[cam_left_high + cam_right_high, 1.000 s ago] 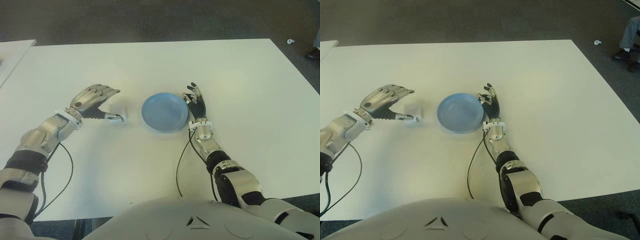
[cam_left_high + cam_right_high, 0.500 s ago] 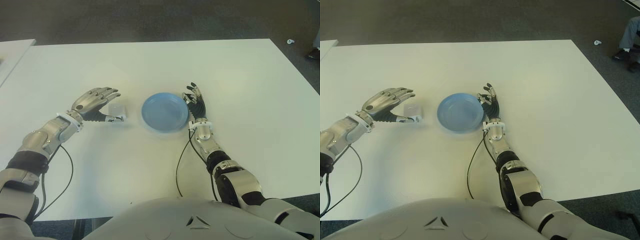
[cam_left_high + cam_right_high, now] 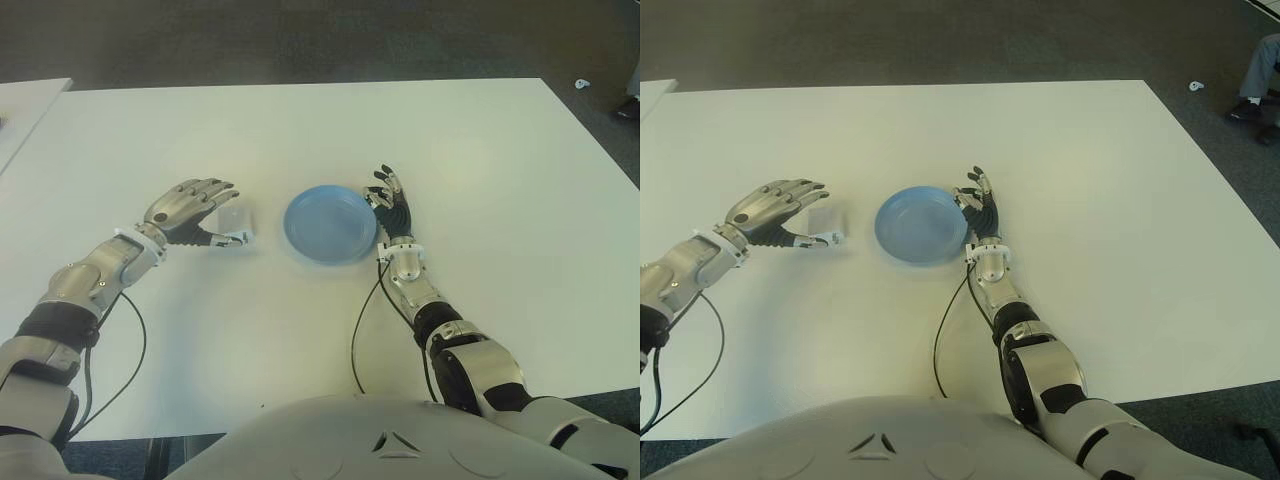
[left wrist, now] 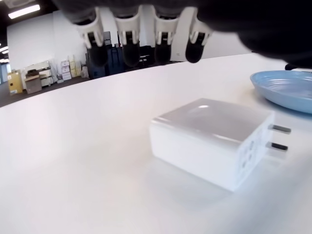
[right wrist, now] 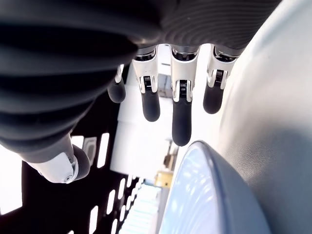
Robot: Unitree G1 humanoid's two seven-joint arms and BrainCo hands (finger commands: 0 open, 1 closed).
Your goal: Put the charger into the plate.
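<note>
The white charger [image 3: 232, 218] lies flat on the white table [image 3: 300, 140], left of the blue plate [image 3: 300, 243]. In the left wrist view the charger [image 4: 209, 141] has its two prongs pointing toward the plate [image 4: 285, 90]. My left hand [image 3: 215, 205] hovers over it from the left, open. Its fingers [image 4: 129, 46] are stretched above the block and the thumb lies on the near side, with no grip on it. My right hand [image 3: 392, 205] shows open at the plate's right rim [image 5: 224, 195], fingers [image 5: 179, 117] extended.
Black cables [image 3: 358, 340] trail from both wrists toward my body. A second white table [image 3: 25, 110] stands at the far left. Dark floor lies beyond the far edge, with a person's shoe [image 3: 1250, 108] at the far right.
My left hand has drawn back slightly toward the left and lowered, and its fingers have spread. The charger still shows. The right hand has not moved.
</note>
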